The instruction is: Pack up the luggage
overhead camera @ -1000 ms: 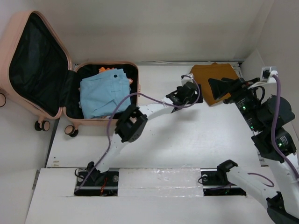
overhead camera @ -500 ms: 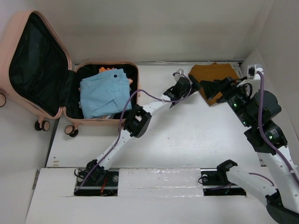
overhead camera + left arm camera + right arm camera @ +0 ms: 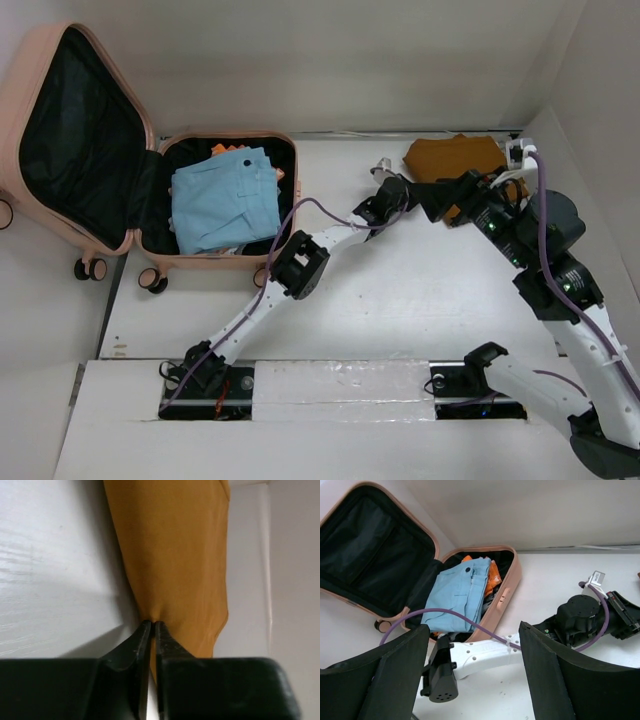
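Observation:
The luggage (image 3: 215, 263) lies open at the far left, its black-lined lid (image 3: 75, 130) tipped back. A folded light blue garment (image 3: 222, 200) lies in it over an orange item (image 3: 492, 575). A mustard cloth (image 3: 455, 157) lies flat at the far right of the table. My left gripper (image 3: 151, 624) is shut on the cloth's (image 3: 175, 555) near edge, and the fabric puckers at the tips. My right gripper (image 3: 475, 630) hovers open over the cloth's front part, facing left, with nothing between its fingers (image 3: 395, 675).
The white side wall (image 3: 590, 120) stands close to the right of the cloth. The left arm (image 3: 300, 265) stretches diagonally across the table with its purple cable (image 3: 470, 622) looping beside the luggage (image 3: 506, 594). The caster wheels (image 3: 152, 279) stand at the luggage's near side.
My left gripper turned and moved toward the back at the cloth's edge and closed on it. The right gripper shifted left over the cloth and stayed open.

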You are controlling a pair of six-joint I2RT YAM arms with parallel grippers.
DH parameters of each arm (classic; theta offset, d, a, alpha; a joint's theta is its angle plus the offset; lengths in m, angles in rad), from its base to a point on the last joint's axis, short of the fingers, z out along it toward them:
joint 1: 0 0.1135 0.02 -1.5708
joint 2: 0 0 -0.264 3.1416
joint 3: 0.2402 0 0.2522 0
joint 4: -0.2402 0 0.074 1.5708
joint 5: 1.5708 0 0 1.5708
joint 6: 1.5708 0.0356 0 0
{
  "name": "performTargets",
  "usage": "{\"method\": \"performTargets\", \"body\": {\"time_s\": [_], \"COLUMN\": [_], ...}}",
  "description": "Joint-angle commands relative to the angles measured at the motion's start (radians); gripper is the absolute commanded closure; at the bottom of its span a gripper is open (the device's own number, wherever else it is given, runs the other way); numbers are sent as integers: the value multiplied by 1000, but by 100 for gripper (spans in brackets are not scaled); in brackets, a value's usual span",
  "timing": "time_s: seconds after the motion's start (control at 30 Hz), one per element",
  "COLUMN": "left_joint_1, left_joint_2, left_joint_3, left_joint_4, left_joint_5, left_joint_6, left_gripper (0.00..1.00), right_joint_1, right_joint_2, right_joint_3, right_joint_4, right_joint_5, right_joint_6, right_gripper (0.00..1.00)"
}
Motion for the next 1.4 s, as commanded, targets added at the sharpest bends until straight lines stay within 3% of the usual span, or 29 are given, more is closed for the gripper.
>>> {"method": "performTargets", "body": {"time_s": [0.0, 0.13, 0.3, 0.37, 0.4, 0.47, 0.53, 0.77, 0.87, 1.03, 1.13, 1.17, 1.23, 1.3, 1.37], "left_joint_1": [8, 29, 40, 40, 40, 49, 49, 39, 26, -20, -32, -32, -32, -41, -53], "left_joint_2": [-37, -57, -198, -324, -376, -522, -601, -917, -984, -860, -904, -971, -1049, -1155, -1201], "left_joint_3": [26, -8, -268, -409, -600, -795, -998, -1363, -1352, -1064, -1164, -1216, -1377, -1465, -1542], "left_joint_4": [105, 131, 201, 244, 275, 409, 427, 402, 335, 0, 68, 159, 252, 351, 370], "left_joint_5": [-36, -36, -25, -22, -22, -34, -46, -175, -191, -154, -171, -171, -183, -197, -216], "left_joint_6": [6, 8, 111, 152, 161, 178, 195, 320, 391, 429, 429, 440, 454, 478, 506], "left_gripper": [100, 100, 100, 100, 100, 100, 100, 100, 100, 100, 100, 100, 100, 100, 100], "right_joint_1": [10, 10, 10, 10, 10, 10, 20, 38, 47, 38, -48, -83, -221, -380, -468], "right_joint_2": [-10, -10, -10, 11, 11, 20, 29, 63, 63, 92, 205, 235, 288, 367, 515], "right_joint_3": [23, 10, -15, -15, -15, -24, -35, -44, -44, -18, 13, 13, 22, 22, 68], "right_joint_4": [34, 34, 48, 57, 66, 81, 95, 141, 141, 71, -1, -2, 24, 122, 167], "right_joint_5": [-44, -78, -56, -56, -56, -56, -56, -67, -39, 196, 277, 268, 209, 139, 96], "right_joint_6": [12, 23, 23, 13, 13, 13, 13, 24, 24, -23, -37, -37, -25, 24, 82], "right_gripper": [22, 22, 22, 22, 22, 22, 22, 22, 22, 22, 35, 42, 52, 70, 73]}}
